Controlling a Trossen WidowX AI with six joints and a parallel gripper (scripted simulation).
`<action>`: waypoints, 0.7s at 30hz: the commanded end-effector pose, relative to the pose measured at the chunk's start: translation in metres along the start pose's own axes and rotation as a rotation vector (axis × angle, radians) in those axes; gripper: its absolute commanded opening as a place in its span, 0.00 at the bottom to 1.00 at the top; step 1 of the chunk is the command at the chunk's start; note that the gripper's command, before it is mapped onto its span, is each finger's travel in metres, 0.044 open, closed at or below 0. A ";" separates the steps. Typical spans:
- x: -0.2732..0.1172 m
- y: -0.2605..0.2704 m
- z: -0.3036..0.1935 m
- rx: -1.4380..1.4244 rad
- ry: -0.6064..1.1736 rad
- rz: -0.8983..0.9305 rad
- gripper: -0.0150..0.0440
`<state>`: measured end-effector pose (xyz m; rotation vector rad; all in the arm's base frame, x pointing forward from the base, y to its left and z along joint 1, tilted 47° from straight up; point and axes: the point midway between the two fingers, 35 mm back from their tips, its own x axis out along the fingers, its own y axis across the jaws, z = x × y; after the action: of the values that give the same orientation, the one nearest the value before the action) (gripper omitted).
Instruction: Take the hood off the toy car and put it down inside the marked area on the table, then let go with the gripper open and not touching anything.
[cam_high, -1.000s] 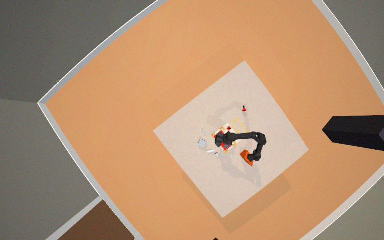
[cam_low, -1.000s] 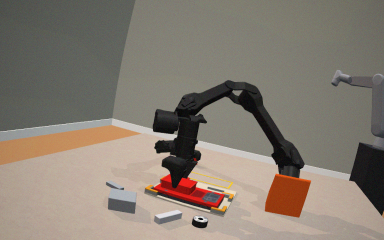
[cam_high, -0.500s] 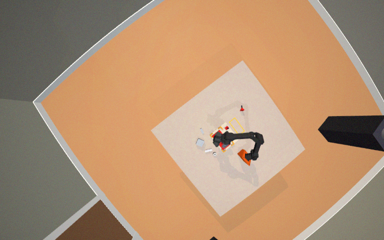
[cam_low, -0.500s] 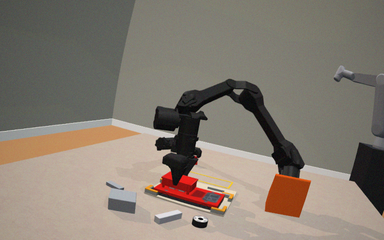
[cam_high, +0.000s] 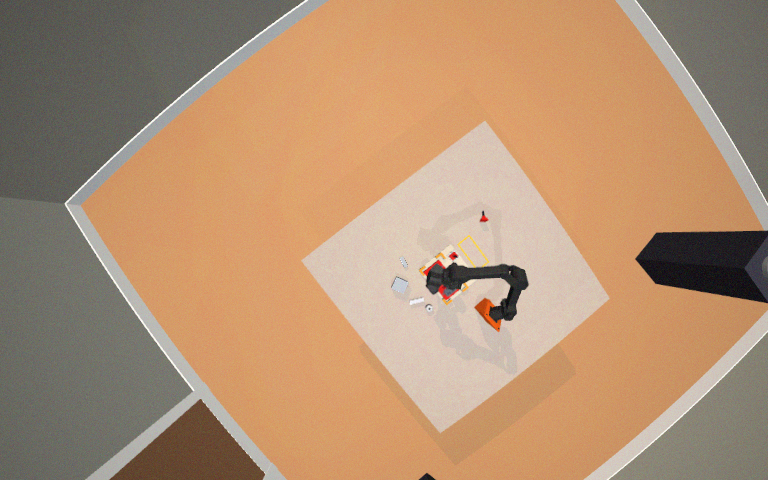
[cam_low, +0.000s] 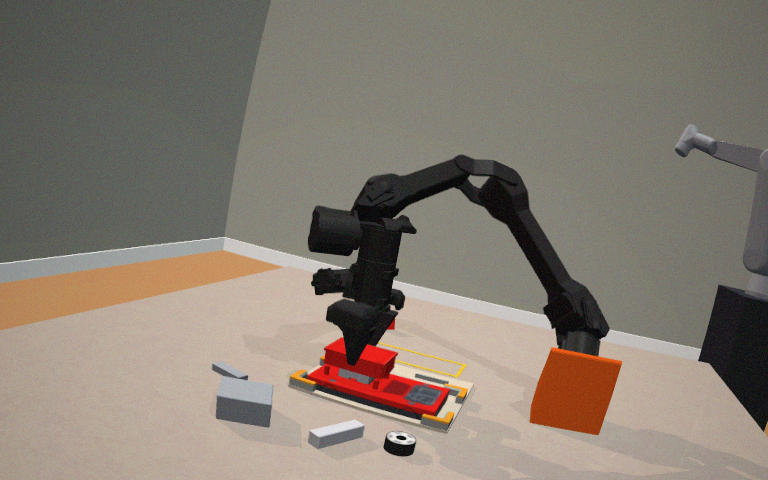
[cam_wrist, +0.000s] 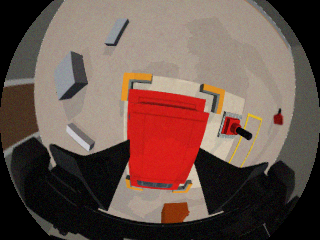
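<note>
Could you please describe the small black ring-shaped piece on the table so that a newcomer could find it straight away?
Start at the toy car on its cream base plate mid-table. In the exterior view, the black ring lies just in front of the plate, right of a long grey bar. It is the only round, black loose piece; its neighbours are grey blocks.

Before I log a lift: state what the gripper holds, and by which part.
The gripper is shut on the red hood, fingers on its two long sides, seen in the wrist view; the hood sits raised above the car.
</note>
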<state>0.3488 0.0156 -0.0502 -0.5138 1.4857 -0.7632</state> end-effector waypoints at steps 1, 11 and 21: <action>-0.005 0.001 0.002 0.006 -0.003 0.007 0.25; -0.017 0.001 0.002 0.006 -0.003 0.008 0.25; -0.052 0.001 0.001 0.006 -0.002 0.009 0.25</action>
<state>0.3525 0.0469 -0.0212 -0.5127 1.4859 -0.7615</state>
